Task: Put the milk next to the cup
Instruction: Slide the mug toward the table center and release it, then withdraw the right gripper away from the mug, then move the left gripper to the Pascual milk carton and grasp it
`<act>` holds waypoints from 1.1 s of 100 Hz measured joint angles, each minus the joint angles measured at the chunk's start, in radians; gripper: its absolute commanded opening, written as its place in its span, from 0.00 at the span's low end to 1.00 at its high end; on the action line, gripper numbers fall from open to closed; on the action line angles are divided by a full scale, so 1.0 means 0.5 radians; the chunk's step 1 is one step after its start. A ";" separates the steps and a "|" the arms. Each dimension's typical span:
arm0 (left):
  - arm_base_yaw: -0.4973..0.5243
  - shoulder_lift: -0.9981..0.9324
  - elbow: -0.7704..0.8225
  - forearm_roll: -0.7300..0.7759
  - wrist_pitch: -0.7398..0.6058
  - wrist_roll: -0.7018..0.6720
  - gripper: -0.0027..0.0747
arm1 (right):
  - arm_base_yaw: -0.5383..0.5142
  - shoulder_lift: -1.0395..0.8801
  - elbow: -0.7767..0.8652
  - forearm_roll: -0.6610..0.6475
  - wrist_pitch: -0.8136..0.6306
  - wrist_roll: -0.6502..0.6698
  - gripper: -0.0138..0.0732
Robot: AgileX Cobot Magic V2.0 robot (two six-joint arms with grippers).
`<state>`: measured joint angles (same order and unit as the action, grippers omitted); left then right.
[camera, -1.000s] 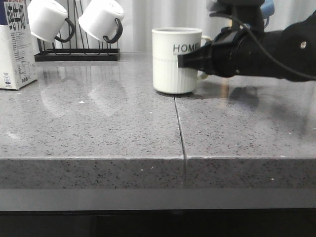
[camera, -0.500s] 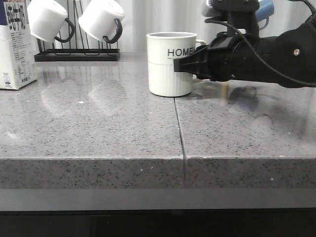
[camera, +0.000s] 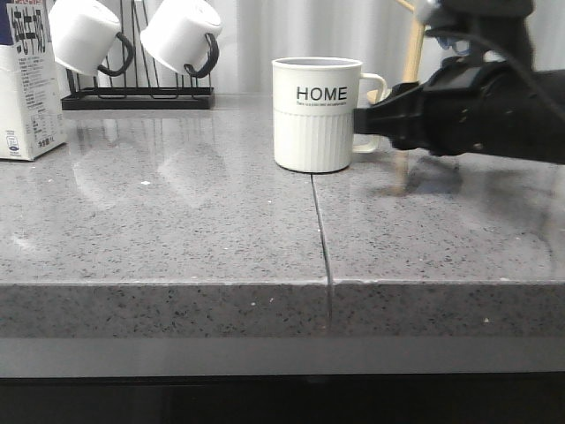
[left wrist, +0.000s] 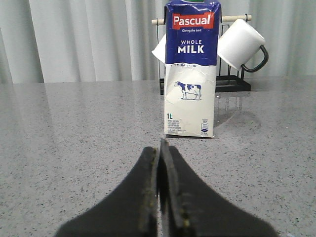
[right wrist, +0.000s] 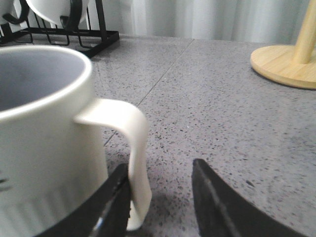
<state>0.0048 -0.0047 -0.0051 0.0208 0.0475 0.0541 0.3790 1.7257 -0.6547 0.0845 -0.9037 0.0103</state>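
Countertop (camera: pixel 177 230): grey speckled stone; a dark seam runs from the front edge back toward the cup; pale curtains hang behind it.
Right arm (camera: pixel 494 110): black, reaching in from the right side of the front view at cup height.
Milk carton (left wrist: pixel 190 69): stands upright at the far left of the front view (camera: pixel 29 84), well apart from the cup; dark blue top with "Pascual" and "WHOLE MILK", a small cow on the white lower part; it faces the left wrist camera, near the mug rack.
HOME mug (camera: pixel 313 113): cream-white, upright near the middle of the counter, just behind the end of the seam; ribbed lower half, black "HOME" lettering, loop handle pointing toward the right arm.
Mug rack (camera: pixel 137 93): black wire frame at the back left; two plain white mugs (camera: pixel 181 34) with black handles hang tilted on it.
Wooden stand (right wrist: pixel 291 57): round pale base with an upright post, behind and to the right of the HOME mug.
Right gripper (right wrist: pixel 160 197): fingers spread; one finger lies against the lower end of the mug handle (right wrist: pixel 136 148), the other stands clear of it; nothing is pinched.
Left gripper (left wrist: pixel 160 197): fingers pressed together, empty; it points at the milk carton from a short way off.
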 measured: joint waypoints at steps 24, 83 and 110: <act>0.000 0.000 0.000 0.000 0.000 0.000 0.01 | 0.000 -0.569 0.280 0.000 0.238 0.000 0.14; 0.000 0.000 0.000 0.000 0.000 0.000 0.01 | 0.000 -2.227 0.390 0.000 1.911 0.000 0.08; 0.000 0.000 0.000 0.000 0.000 0.000 0.01 | -0.001 -2.766 0.421 0.000 2.496 -0.004 0.08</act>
<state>0.0048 -0.0047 -0.0051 0.0208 0.0475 0.0541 0.3787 0.3425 -0.4440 0.0845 0.3444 0.0086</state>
